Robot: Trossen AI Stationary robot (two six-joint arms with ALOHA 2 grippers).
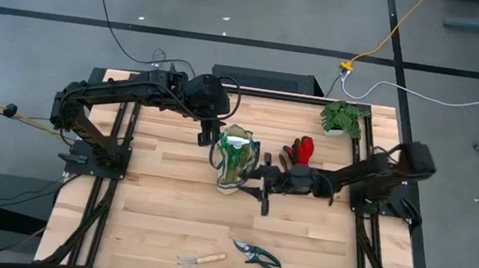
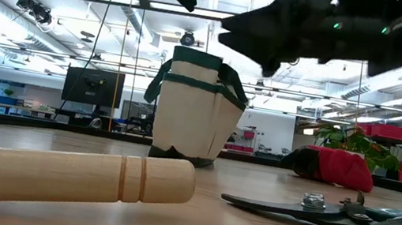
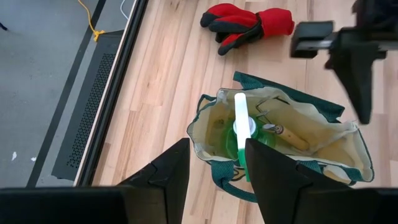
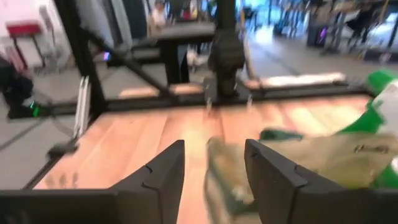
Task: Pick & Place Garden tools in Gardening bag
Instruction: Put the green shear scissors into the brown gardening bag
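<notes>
**Spray bottle and rake bagged; gloves lie nearest**

Hovering with fingers parted and empty, the left gripper (image 3: 214,180) sits over the gardening bag (image 1: 235,158). The right gripper (image 1: 263,184), also released, hangs beside it. The gloves (image 1: 301,150) lie just behind the right arm, the nearer one.

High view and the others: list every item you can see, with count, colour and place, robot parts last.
Gardening bag: one, beige with green trim, table centre.
Spray bottle: one, green with white top, inside the bag.
Hand rake in bag: one, wooden handle, inside.
Hand rake: one, wooden handle, front edge.
Pruning shears: one, dark green, beside that rake.
Gloves: red and black, right of bag.
Potted plant: one, green, back right corner.
Left gripper: fingers open, above the bag.
Right gripper: fingers open, beside the bag.
</notes>
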